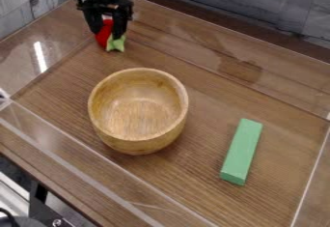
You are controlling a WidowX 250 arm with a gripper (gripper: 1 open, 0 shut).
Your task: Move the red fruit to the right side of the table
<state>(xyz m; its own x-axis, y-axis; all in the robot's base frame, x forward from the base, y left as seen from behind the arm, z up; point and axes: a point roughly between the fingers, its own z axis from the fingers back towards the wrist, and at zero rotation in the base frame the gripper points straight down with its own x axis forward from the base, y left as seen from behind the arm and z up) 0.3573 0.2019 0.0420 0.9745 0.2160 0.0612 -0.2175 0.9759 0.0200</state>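
Note:
The red fruit (106, 36), small and bright red with a light green cap (118, 44), lies on the table (219, 86) at the far left corner. My gripper (107, 28) points straight down over it. Its two dark fingers (91, 22) stand on either side of the fruit, low and close to it. At this size I cannot tell whether the pads press on the fruit. The fruit's top is partly hidden by the fingers.
A wooden bowl (138, 108) stands in the middle left of the table. A long green block (241, 151) lies at the near right. Low clear plastic walls (39, 57) edge the tabletop, one of them just left of the gripper.

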